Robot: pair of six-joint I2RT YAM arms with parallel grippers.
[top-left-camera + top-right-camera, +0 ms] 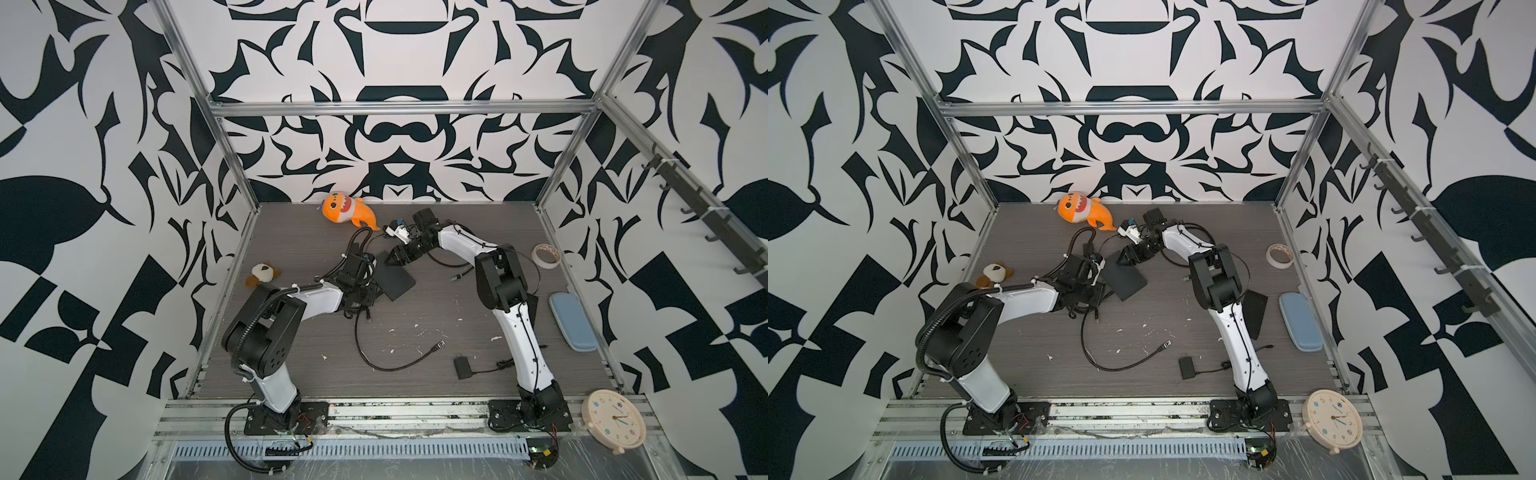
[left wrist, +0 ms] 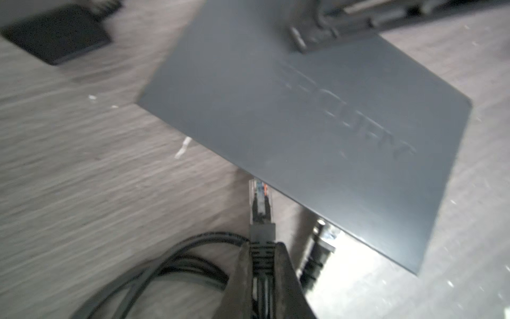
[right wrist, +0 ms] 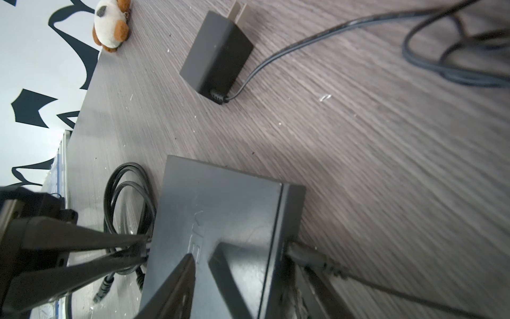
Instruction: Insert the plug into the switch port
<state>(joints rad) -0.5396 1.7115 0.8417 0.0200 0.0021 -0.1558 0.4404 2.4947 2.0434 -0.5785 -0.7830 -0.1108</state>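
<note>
While both top views show the switch (image 1: 397, 282) lying mid-way across the worktop (image 1: 291, 374), between the arms, the right fingers (image 1: 392, 258) sit down on its far corner and the left arm crowds its left edge. Over by the right rail a blue case (image 1: 571, 322) lies shut. It's the only container out here, and its contents are unseen.

Left wrist view, and it's blurry: the left fingers (image 2: 240, 276) are clamped tight on the boot of the plug (image 2: 260, 198), whose clear tip is right at the switch's edge, just under the lid. The ports themselves are hidden.

Right wrist view: the right fingers stand part open with nothing pinched, one tip resting on the lid, bracing it, I'd say.

Danger from here: the plug meets that edge at a slant, so it may butt the casing instead of a port and shove the switch along if the brace slips. Held by the boot, it could pivot. Those cable (image 2: 165, 256) loops could drag too.
</note>
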